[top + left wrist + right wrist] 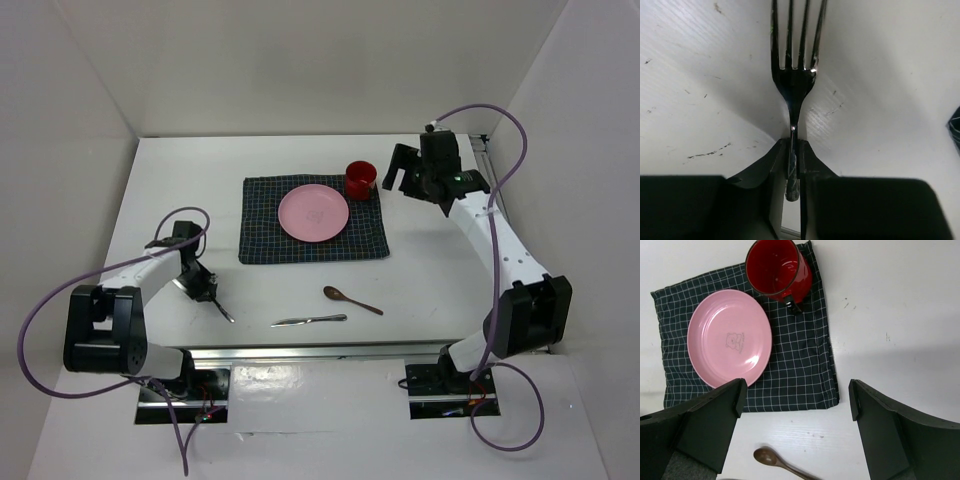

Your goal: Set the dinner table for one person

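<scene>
- Top external view: the dinner table [430, 270] is the white top that fills my picture, with both arm bases at its near edge.
- The dark checked mat [262, 240] lies flat in the middle of the far half.
- A pink plate [313, 213] sits on the mat, roughly centred.
- A red mug [361, 180] stands upright on the mat's far right corner, just beside the plate.
- The right gripper [797, 390] hovers above the mat's right edge, spread wide with nothing between its fingers. I judge it no threat unless it drops toward the mug.
- The left gripper [207, 290] is low over the near left of the table, well apart from the mat, pinching the handle of the fork [792, 85] between its fingers [771, 160].
- A table knife [309, 321] and a wooden spoon [350, 299] lie on bare table near the front, between the arms and apart from each other.
- The fork is the smallest thing I care about, and the grip sits just behind the neck on a thin, slick handle, with the rest of the handle sticking out behind. My worry is that on lifting it pivots in the pinch and droops, or slips out.
- If I carry it low toward the mat, the tines could catch the cloth's edge and ruck it, nudging the plate.
</scene>
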`<state>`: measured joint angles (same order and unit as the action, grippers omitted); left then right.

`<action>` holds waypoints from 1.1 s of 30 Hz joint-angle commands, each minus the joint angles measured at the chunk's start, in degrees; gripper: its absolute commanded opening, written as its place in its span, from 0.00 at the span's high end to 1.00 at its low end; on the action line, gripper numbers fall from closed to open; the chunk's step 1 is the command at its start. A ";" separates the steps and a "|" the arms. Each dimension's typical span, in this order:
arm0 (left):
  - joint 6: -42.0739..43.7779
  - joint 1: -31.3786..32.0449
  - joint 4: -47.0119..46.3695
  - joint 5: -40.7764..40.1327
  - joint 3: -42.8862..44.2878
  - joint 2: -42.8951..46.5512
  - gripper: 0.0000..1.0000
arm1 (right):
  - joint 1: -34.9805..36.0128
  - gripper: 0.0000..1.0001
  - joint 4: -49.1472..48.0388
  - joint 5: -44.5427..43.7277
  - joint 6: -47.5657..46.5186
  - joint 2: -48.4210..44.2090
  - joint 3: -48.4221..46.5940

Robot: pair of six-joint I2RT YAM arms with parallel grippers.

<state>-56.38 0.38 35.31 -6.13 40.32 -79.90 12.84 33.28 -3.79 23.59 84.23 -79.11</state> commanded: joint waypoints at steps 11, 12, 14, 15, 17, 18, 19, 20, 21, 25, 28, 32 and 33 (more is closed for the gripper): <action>13.39 6.46 -1.13 -4.07 14.85 2.83 1.00 | -0.54 0.04 5.48 -1.74 -0.13 -7.23 1.85; 14.18 9.61 0.53 -5.54 17.93 -1.79 1.00 | -0.54 0.04 6.00 -1.74 -0.13 -7.23 2.38; 14.98 12.87 6.94 -8.70 27.82 -7.09 1.00 | -0.54 0.04 6.54 -1.22 -0.13 -8.37 4.22; 16.03 14.37 8.71 -10.55 31.02 -9.64 1.00 | -0.54 0.04 6.54 -0.35 0.48 -8.38 5.01; 19.28 17.28 13.00 -14.59 40.04 -17.63 1.00 | -0.54 0.04 7.85 0.19 1.01 -9.69 6.77; 20.25 17.81 14.51 -15.48 43.15 -20.53 1.00 | -0.54 0.04 7.86 0.19 1.01 -10.22 7.30; 22.08 17.81 16.09 -15.49 46.23 -23.52 1.00 | -0.54 0.04 8.38 0.19 1.54 -10.74 7.83; 22.80 17.81 19.06 -15.49 52.17 -29.20 1.00 | -0.54 0.04 8.38 0.19 1.54 -11.62 8.35; 22.81 18.33 20.23 -15.49 54.93 -31.70 1.00 | -0.54 0.04 8.91 0.19 1.54 -12.15 8.97; 25.00 19.47 21.37 -13.03 63.91 -39.79 1.00 | -0.54 0.04 11.01 -1.04 1.54 -13.21 9.59; 25.79 19.48 23.03 -12.15 69.71 -45.58 1.00 | -1.06 0.04 11.63 -1.66 1.54 -14.26 10.20; 26.84 19.48 23.93 -12.16 74.38 -49.64 1.00 | -1.06 0.04 12.95 -2.27 1.54 -14.79 10.73; 26.85 19.48 23.15 -11.63 74.90 -49.65 1.00 | -1.06 0.04 12.95 -2.27 1.54 -15.40 10.73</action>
<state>-31.42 19.66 55.77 -18.11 112.31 -129.25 12.10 44.34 -4.78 24.64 70.70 -68.93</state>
